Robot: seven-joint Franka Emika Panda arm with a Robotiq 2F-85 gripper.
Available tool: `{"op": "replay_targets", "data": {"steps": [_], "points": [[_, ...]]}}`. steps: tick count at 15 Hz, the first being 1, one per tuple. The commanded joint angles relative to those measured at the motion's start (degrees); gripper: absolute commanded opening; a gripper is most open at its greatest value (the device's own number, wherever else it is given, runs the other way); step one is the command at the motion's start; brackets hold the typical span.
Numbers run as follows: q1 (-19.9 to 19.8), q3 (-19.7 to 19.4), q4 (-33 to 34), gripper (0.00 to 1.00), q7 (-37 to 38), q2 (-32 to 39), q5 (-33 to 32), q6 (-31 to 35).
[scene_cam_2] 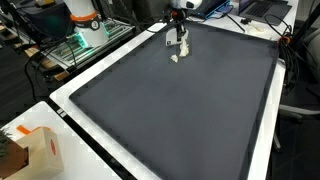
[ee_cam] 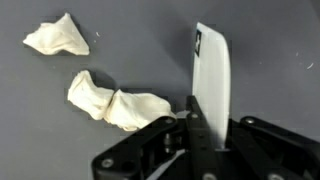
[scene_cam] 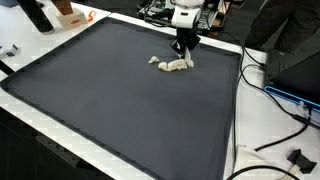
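White strip (ee_cam: 212, 80): sitting pinched in the hand, its near end hidden between the black fingers. It can be picked out in either exterior view.
Hand (ee_cam: 192, 125): clamping the strip's near end, jaws drawn together with no gap showing. In an exterior view the hand (scene_cam: 185, 45) is hanging low over the far part of the mat.
Strip's axis: the long axis is running straight out from the hand, up the wrist view and leaning slightly right. The free end is pointing away from the wrist.
Beside the hand: a crumpled wad (ee_cam: 115, 102) is lying on the mat just left of the fingers. Whether it is touching them cannot be told. A smaller wad (ee_cam: 58, 38) is lying farther off, apart.
Step in hand: by the look of it, the grip is made and the hand is holding the strip down near the mat.
Next move: any lift is calling for a steady squeeze and a path clear of the near wad.
Surroundings: a dark mat (scene_cam: 120, 100) is covering the table (scene_cam: 30, 115). Cables (scene_cam: 280, 100) are trailing along one side, and a cardboard box (scene_cam_2: 40, 150) is standing at a corner.
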Motion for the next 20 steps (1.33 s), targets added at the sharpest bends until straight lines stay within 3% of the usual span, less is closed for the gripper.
{"op": "replay_targets", "data": {"steps": [1, 4, 10, 16, 20], "points": [[-0.19, -2.46, -6.53, 0.01, 1.83, -0.02, -1.59, 0.43], [0.47, -3.8, -8.8, 0.01, 4.25, -3.63, -3.26, -0.27], [1.48, -2.28, -12.21, 0.01, 3.59, -10.29, 0.03, -1.92], [4.34, -1.9, -13.68, 0.01, 9.28, -16.12, 1.57, -6.95], [6.29, -1.72, -12.65, 0.01, 17.38, -20.28, -0.88, -10.8]]}}
